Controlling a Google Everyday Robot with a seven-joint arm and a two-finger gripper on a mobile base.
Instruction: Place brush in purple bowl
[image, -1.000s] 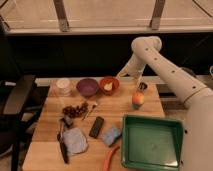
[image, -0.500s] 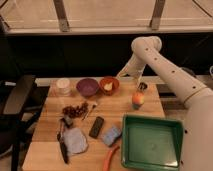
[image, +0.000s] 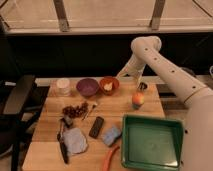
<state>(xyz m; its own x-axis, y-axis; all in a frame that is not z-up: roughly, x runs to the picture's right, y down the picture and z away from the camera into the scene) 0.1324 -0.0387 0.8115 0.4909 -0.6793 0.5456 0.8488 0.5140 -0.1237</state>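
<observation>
The brush (image: 62, 145) lies on the wooden table (image: 50, 157) near its front left corner, slim and black, along the left edge of a grey-blue cloth (image: 75, 141). At the back of the table stands the purple bowl (image: 87, 87), between a white cup (image: 63, 86) and an orange bowl (image: 109, 85). My gripper (image: 141, 86) hangs at the back right of the table, just above an orange fruit (image: 138, 100), far from the brush. It is open and holds nothing.
A green tray (image: 152, 124) fills the front right. A flat black device (image: 96, 127), a blue sponge (image: 111, 135) and an orange strip (image: 110, 159) lie mid-front. Red-brown bits (image: 75, 110) and a thin utensil (image: 91, 107) sit centre-left. A dark chair (image: 15, 107) stands left.
</observation>
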